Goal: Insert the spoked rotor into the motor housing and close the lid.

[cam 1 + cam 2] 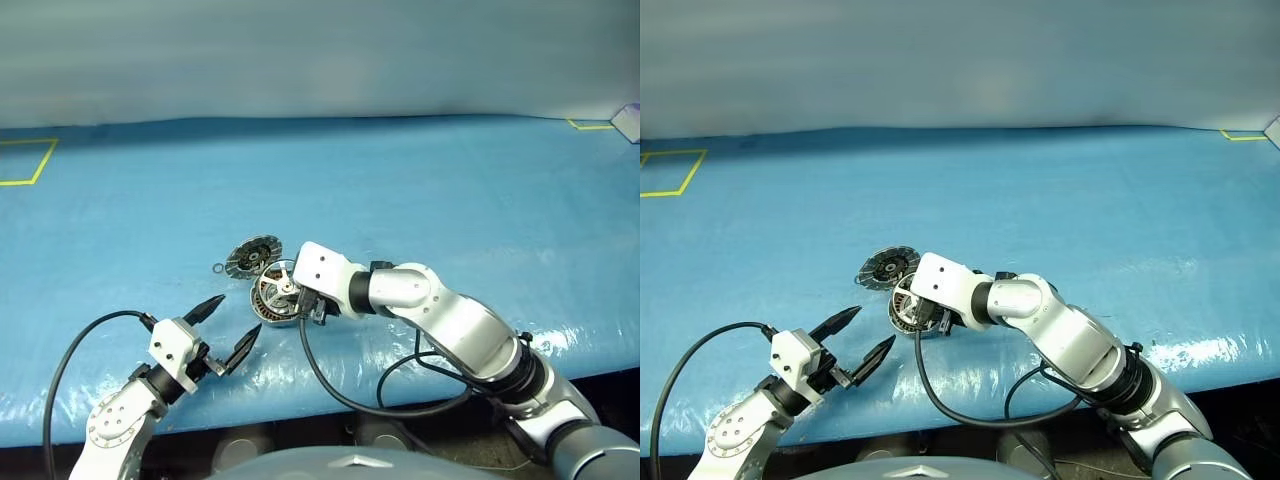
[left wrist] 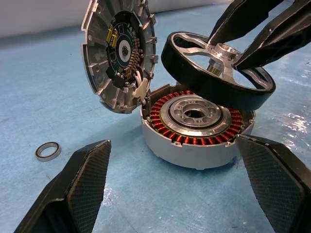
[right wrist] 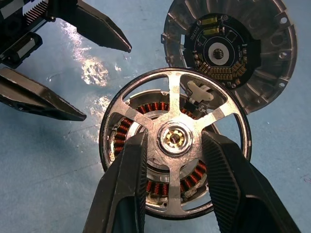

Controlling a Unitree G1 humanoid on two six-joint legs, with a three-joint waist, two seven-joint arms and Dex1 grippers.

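The spoked rotor [image 3: 175,94], a silver wheel with a dark rim, hangs tilted just above the motor housing [image 2: 194,148]. My right gripper [image 3: 174,141] is shut on the rotor's central hub, one finger on each side. The grey housing cup stands on the blue table with its copper winding ring [image 2: 167,127] and central bearing showing. Its hinged lid [image 2: 116,53] stands open behind it, inner face with the dark centre visible. My left gripper [image 1: 237,315] is open, low over the table just in front of the housing, touching nothing.
A small metal ring [image 2: 47,151] lies on the blue table cover [image 1: 450,200] beside the lid. Yellow tape marks sit at the far left [image 1: 25,160] and far right [image 1: 590,125]. Black cables hang off the table's front edge [image 1: 330,380].
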